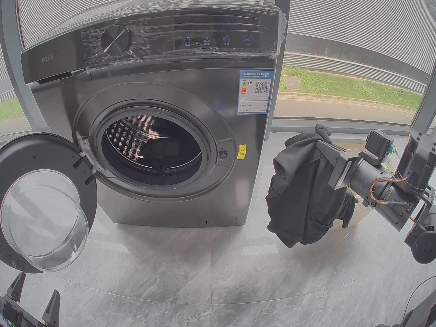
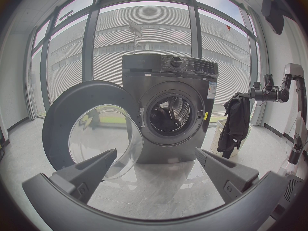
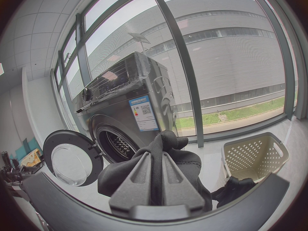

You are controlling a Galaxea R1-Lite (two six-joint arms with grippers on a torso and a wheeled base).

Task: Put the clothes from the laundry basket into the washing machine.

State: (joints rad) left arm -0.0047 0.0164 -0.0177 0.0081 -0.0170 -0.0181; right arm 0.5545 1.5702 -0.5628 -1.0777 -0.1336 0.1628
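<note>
A grey front-loading washing machine (image 1: 150,91) stands ahead with its round door (image 1: 43,200) swung open to the left and the drum (image 1: 152,148) showing dark inside. To the right of the machine my right gripper (image 1: 323,142) is shut on a black garment (image 1: 302,191), which hangs down above the floor. From the right wrist, the fingers (image 3: 141,177) pinch a fold of that black garment (image 3: 170,145). My left gripper (image 1: 34,296) sits low at the front left, open, with nothing between its fingers (image 2: 93,170).
A beige laundry basket (image 3: 256,154) stands on the floor behind the hanging garment, near the window, with more dark cloth (image 3: 232,188) at its front edge. The open door (image 2: 93,125) juts out on the left. Grey marble floor (image 1: 204,269) lies free before the machine.
</note>
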